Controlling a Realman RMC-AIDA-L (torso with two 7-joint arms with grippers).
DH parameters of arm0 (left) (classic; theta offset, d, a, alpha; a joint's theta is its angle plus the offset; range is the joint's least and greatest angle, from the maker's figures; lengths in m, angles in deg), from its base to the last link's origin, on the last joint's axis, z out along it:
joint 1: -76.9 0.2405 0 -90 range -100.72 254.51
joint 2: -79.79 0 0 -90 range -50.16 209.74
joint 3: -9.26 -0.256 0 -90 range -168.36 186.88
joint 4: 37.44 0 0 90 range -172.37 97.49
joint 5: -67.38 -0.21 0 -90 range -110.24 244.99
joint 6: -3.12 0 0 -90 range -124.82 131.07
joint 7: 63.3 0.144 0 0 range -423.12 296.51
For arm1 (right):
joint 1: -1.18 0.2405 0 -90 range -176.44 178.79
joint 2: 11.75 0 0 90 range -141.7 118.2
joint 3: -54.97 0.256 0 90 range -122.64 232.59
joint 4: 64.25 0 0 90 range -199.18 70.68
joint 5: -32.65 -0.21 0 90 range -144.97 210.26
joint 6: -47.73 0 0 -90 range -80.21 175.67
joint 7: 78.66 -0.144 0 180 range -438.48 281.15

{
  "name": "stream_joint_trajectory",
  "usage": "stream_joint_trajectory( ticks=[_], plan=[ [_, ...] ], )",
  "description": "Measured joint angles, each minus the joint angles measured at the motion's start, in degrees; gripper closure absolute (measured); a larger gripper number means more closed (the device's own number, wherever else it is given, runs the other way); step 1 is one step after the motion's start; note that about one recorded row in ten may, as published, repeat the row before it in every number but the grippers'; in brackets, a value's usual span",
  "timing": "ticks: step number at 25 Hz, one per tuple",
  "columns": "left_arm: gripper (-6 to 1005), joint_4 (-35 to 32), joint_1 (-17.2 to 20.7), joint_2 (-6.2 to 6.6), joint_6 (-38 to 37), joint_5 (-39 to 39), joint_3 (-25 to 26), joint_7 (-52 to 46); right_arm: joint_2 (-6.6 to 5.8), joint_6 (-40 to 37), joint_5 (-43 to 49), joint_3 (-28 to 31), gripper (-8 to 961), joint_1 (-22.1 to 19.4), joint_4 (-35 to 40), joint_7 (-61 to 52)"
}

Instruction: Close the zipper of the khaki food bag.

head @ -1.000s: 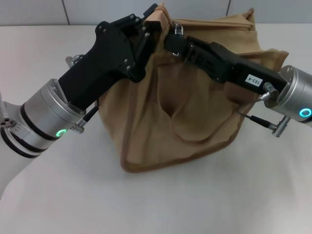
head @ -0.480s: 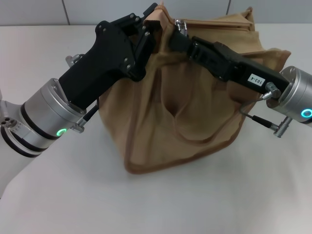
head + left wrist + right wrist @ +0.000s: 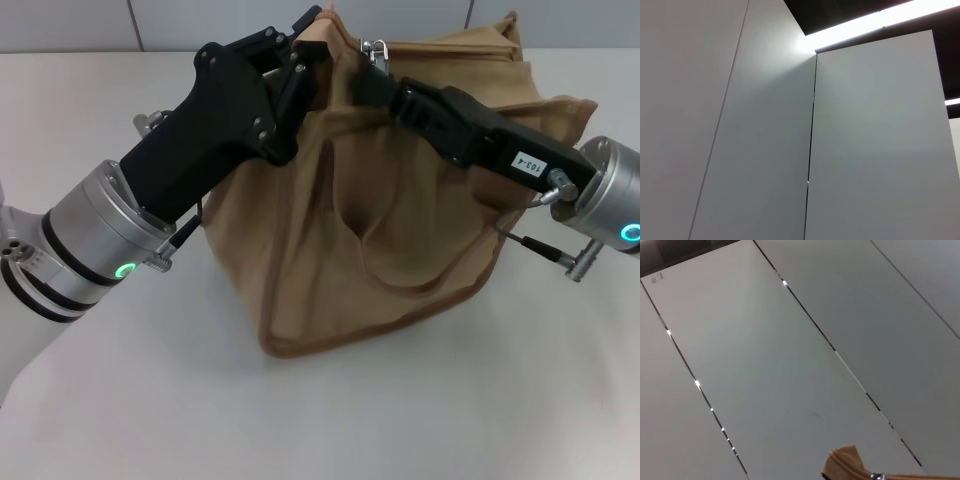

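The khaki food bag (image 3: 400, 230) stands on the white table, its looped handle (image 3: 395, 270) hanging down the front. My left gripper (image 3: 312, 42) is shut on the bag's top left corner and holds it up. My right gripper (image 3: 372, 78) reaches in from the right along the bag's top and is shut on the zipper's silver pull tab (image 3: 377, 48), close to the left gripper. The tan zip line (image 3: 450, 52) runs right from there. The right wrist view shows the bag's corner tip (image 3: 844, 462) and a bit of the silver slider (image 3: 875, 475). The left wrist view shows only wall panels.
The white table (image 3: 150, 400) lies open in front of and left of the bag. A grey tiled wall (image 3: 80, 25) runs behind. A thin cable (image 3: 535, 250) hangs from my right wrist beside the bag.
My right gripper has closed on the silver pull tab. The bag's lower edge has shifted slightly right. The left arm has held still.
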Motion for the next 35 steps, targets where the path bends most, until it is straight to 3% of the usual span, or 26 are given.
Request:
stream_joint_trajectory(
  ticks=[29, 35],
  plan=[
    [817, -2.5, 4.2, 0.53, -0.5, 0.2, 6.7, -0.4, -0.51, 4.7, -0.1, 4.9, 940, -9.8, 11.0, -6.7],
    [814, -2.8, 5.6, 0.53, -0.6, 0.2, 8.0, -0.4, -1.09, 5.0, -0.1, 7.0, 938, -11.2, 10.9, -7.3]
  ],
)
